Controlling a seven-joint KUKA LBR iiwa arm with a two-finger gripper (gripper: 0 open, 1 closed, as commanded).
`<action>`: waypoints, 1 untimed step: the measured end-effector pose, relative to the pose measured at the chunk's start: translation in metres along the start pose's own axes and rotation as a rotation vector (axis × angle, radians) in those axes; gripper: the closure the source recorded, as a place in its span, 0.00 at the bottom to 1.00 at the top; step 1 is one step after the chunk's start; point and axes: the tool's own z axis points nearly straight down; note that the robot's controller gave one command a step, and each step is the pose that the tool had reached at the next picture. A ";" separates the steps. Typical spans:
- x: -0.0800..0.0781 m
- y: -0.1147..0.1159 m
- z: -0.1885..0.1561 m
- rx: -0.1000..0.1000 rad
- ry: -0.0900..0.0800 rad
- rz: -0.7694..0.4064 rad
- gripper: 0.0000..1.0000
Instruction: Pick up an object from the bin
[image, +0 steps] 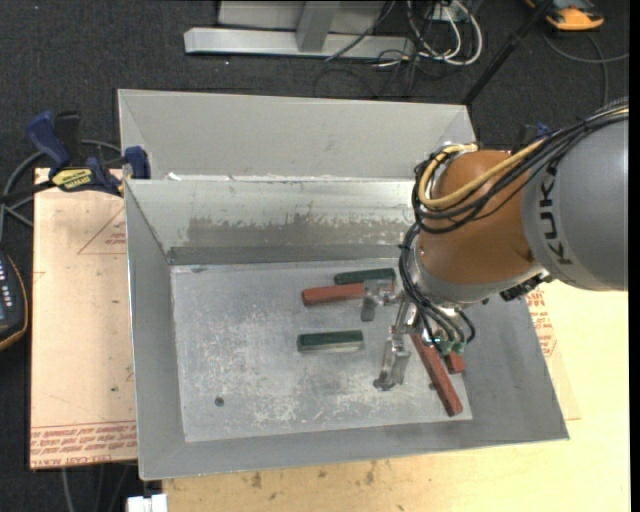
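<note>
1. The end effector is hanging low over the right half of the bin, with its two metal fingers spread apart; I am seeing nothing between them
2. One finger is sitting right at the end of a red-brown bar that is lying mid-floor toward the back wall, and a dark green bar is lying just behind that one, nearer the back wall
3. A second dark green bar is lying near the centre of the floor, just beside the open fingers but apart from them
4. Another red-brown bar is lying slantwise toward the front right corner, its upper end close by the gripper's fingers and black cables
5. I am not able to tell which bar it is going for; none is sitting squarely between the fingers
6. The risk, as I am judging it: closing here could be catching only a bar's tip, so the bar is pivoting and slipping out, or a finger is pushing it flat along the metal floor instead of gripping it
</note>
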 end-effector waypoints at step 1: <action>-0.042 0.047 0.100 -0.001 -0.005 -0.170 0.00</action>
